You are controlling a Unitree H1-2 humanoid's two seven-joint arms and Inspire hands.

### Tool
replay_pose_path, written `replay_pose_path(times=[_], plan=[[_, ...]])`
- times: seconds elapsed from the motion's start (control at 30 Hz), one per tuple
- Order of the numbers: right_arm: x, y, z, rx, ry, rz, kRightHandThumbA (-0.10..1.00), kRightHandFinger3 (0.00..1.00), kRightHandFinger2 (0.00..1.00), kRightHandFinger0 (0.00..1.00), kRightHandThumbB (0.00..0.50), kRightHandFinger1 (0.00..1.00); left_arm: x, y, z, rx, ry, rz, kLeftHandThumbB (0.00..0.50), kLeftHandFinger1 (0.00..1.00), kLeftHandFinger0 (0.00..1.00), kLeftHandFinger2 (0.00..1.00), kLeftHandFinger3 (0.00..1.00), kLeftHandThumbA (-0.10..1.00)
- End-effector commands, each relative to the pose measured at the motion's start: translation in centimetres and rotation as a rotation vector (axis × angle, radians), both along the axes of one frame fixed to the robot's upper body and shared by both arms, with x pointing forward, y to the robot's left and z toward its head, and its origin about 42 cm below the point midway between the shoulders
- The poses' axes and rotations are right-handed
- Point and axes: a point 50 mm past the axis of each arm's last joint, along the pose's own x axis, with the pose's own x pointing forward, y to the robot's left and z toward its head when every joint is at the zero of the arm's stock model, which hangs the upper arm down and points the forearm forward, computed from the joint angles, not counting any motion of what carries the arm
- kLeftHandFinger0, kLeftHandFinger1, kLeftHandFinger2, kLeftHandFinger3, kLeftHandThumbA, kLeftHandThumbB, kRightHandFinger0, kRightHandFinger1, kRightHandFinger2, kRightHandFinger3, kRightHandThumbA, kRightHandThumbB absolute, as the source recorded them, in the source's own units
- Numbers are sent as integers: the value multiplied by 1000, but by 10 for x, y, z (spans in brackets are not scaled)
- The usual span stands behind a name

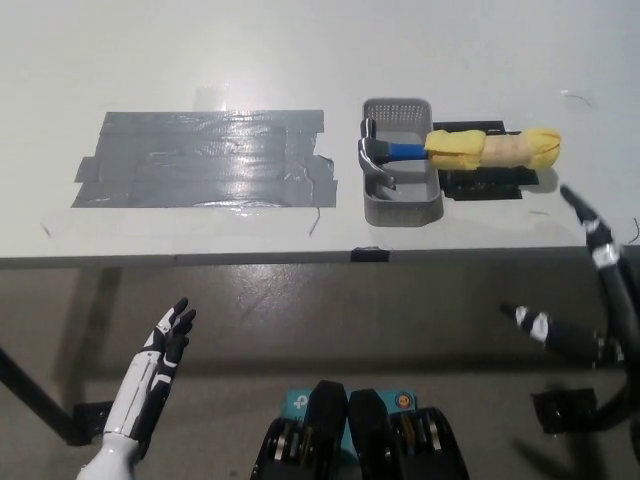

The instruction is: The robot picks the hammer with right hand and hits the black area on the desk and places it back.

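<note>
A wide, pale white tabletop [300, 60] fills the upper half of the head view, and its front edge runs almost straight across the middle of the picture. Below this edge there is a dull grey-brown floor [330, 320], and a dark table leg [30, 395] goes down at the lower left.

On the left part of the tabletop lies a large patch of shiny grey-black tape strips [205, 158]. The strips overlap, the edges are uneven, and the room light reflects on them.

To the right of the patch, near but apart from it, stands a small grey plastic basket with perforated walls [402, 208]. The hammer with a metal claw head, a blue neck and a handle wrapped in yellow foam [455, 150] lies across this basket. Its head rests on the basket's left rim, and the padded handle goes over the right wall and points to the right. Under the handle there is a flat black holder [485, 186] on the tabletop, just beside the basket.

The white left hand [168, 345] is at the lower left, below the table edge and over the floor. It holds nothing, and its fingers are stretched and slightly apart.

The black right hand [590, 285] is at the right edge of the picture, near the table's front edge. Its fingers are spread wide and it grasps nothing. It is apart from the hammer handle and lower than it in the picture.
</note>
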Motion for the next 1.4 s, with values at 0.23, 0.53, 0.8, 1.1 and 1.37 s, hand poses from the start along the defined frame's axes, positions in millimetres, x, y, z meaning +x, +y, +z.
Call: replay_pose_path(times=[0.23,0.53,0.8,1.1,1.37], plan=[[85,35,71,-535,-134,-201,1000,1000,1000,1000,404,1000,-1,-3,12,11,-80,-21,113,1000,1000,1000,1000,1000],[120,54,73,-623,-66,-242,1000,1000,1000,1000,382,1000,2,-4,13,9,-82,-22,128,1000,1000,1000,1000,1000],[143,65,71,-665,-30,-272,1000,1000,1000,1000,378,1000,5,-4,15,4,-82,-31,119,1000,1000,1000,1000,1000],[157,68,69,-710,3,-281,1000,1000,1000,1000,378,1000,5,-4,16,-3,-83,-35,120,1000,1000,1000,1000,1000],[165,64,62,-734,49,-280,1000,1000,1000,1000,380,1000,6,-4,16,-6,-88,-40,116,1000,1000,1000,1000,1000]])
